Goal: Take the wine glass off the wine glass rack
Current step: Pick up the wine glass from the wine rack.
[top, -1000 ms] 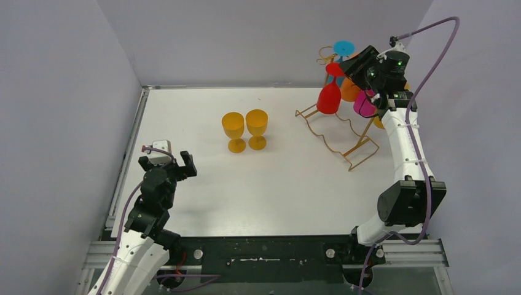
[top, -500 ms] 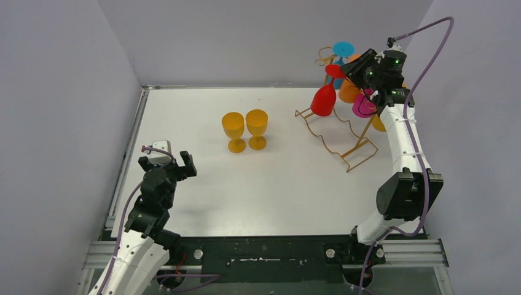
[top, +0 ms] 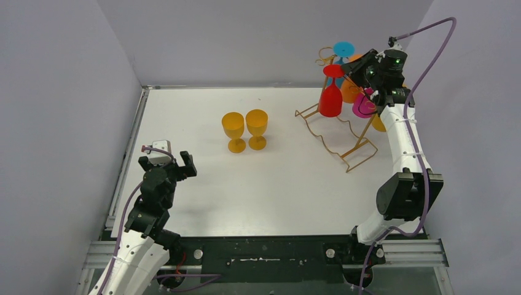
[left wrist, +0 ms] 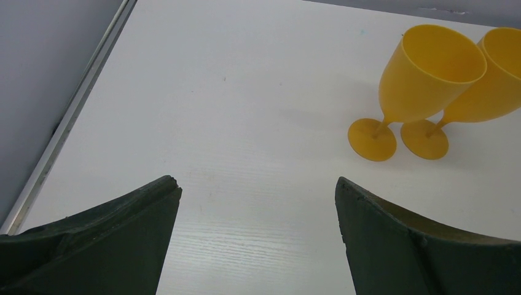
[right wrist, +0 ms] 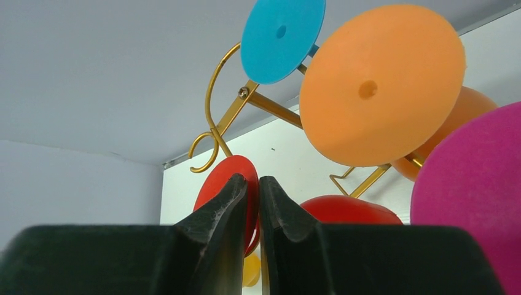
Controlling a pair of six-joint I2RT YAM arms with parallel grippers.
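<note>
The left black gripper (left wrist: 255, 184) hangs low, fingers wide apart. The right black gripper (right wrist: 253, 181), up high, is pinched together.

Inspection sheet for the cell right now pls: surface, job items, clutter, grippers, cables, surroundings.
Surface: white table, no spills seen.
Job's things: gold wine glass rack stands far right; red wine glass hangs upside down on it.
Clutter: two yellow glasses upright side by side mid-table; blue glass, orange glass and magenta glass on rack.
Grippers: left gripper open, holding nothing; right gripper closed on red glass's foot.
Cables: purple cable arcs over right arm.
Surroundings: grey walls; nothing else seen.
</note>
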